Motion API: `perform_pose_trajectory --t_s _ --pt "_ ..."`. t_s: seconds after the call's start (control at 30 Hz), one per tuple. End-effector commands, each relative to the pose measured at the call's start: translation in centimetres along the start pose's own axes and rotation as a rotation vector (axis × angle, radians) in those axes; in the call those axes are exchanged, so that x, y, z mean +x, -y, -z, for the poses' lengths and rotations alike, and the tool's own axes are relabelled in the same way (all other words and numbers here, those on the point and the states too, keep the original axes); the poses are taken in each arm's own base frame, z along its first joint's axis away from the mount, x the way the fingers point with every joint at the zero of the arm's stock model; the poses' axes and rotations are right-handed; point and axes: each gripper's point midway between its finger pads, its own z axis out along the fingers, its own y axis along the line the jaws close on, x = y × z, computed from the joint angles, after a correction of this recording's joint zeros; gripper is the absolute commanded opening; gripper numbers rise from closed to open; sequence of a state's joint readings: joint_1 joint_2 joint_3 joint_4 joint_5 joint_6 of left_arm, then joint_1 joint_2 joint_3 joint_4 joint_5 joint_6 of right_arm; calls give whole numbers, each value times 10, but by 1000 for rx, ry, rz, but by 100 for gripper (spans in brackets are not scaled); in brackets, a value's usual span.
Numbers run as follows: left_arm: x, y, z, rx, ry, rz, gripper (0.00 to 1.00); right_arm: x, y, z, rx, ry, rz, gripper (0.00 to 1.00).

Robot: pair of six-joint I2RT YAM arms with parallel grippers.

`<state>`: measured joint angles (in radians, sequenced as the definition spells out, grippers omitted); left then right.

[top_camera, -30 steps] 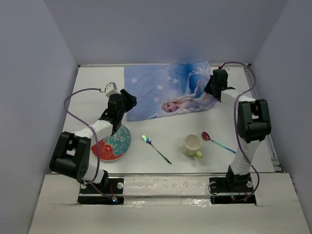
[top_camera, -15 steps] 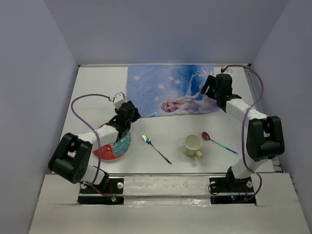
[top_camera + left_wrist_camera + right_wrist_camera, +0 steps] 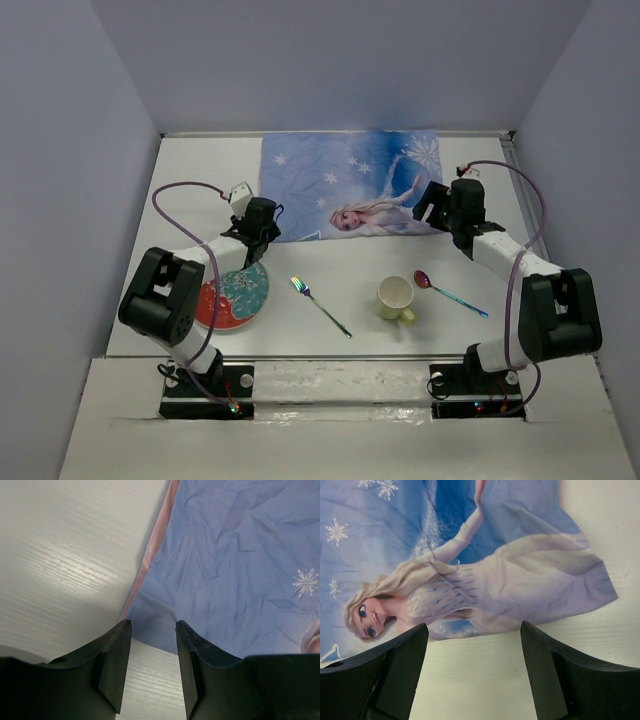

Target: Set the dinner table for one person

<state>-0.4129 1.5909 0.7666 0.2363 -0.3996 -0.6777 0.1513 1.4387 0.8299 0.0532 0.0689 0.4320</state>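
Looking down from the top, you see the big white table (image 3: 190, 180) with the blue placemat (image 3: 340, 185) at its far side. A plate (image 3: 245, 290), fork (image 3: 320, 307), cup (image 3: 396, 297) and spoon (image 3: 452, 296) lie nearer you. From the left wrist, your left end effector (image 3: 153, 626) is open over the placemat's corner (nothing in it). From the right wrist, your right end effector (image 3: 473, 630) is wide open over the placemat's edge.

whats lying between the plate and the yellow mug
A fork lies between the plate and the mug, touching neither; the top view shows it.
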Motion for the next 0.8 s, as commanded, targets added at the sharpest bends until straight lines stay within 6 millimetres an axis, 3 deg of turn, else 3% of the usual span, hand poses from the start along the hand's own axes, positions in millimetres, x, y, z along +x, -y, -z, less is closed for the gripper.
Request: perform_pose_trajectory --t_s 0.0,0.13,0.23,0.33,0.47,0.6,0.77 --pt "-2 -10 0 -53 3 -24 52 4 10 -2 -20 -10 -29 82" --pt "4 -11 -8 -90 -35 -64 52 23 23 -8 12 -38 -54 82" --pt "4 -14 -13 -123 -41 -91 53 13 32 -2 37 3 -52 82" --pt "13 -15 -18 -125 -69 -94 53 -1 57 4 76 40 -94 82" --pt "17 -19 -25 -142 -86 -104 52 0 75 3 73 19 -165 82" --pt "12 -22 -29 -147 -78 -112 27 2 91 2 107 12 -238 81" --pt "11 -20 -30 -132 -77 -109 17 12 86 -11 76 -50 -264 80"
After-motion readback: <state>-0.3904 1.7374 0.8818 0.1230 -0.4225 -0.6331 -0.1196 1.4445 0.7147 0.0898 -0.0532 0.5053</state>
